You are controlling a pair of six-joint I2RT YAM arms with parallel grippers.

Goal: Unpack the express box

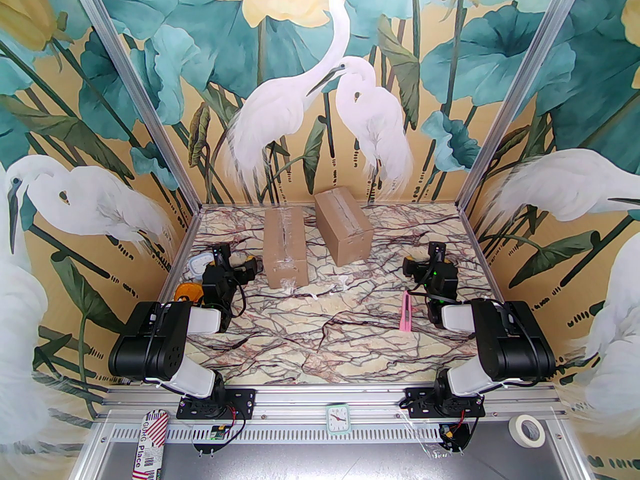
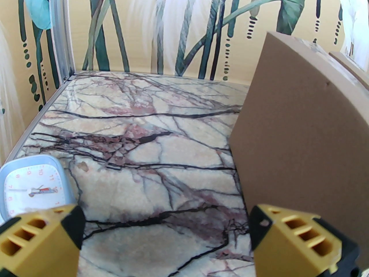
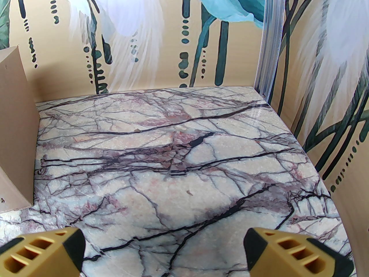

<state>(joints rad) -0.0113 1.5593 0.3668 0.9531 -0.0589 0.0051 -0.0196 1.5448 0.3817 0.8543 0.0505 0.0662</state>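
- I see two closed cardboard boxes at the far middle of the tabletop (image 1: 320, 338), side by side but apart.
- The left box (image 1: 285, 248) lies lengthwise, with clear tape along its top. The right box (image 1: 344, 225) stands a little farther back, turned at an angle.
- The left tool (image 1: 240, 264) hangs low over the tabletop, just beside the left box, on its left side. Its jaws are wide and nothing is between them.
- In the left wrist view the left tool (image 2: 165, 226) looks along the bare marble, and the brown side of the left box (image 2: 302, 140) rises near the right finger.
- A small clock (image 2: 28, 186) lies face up near the other finger.
- The right tool (image 1: 417, 264) is to the right of the right box, well apart from it. Its jaws are also wide, holding nothing.
- In the right wrist view only a corner of the right box (image 3: 14, 125) shows, far left of the right tool (image 3: 164, 241).
- A pink knife (image 1: 407, 316) lies on the tabletop beside the right arm, nearer to me than the right tool.
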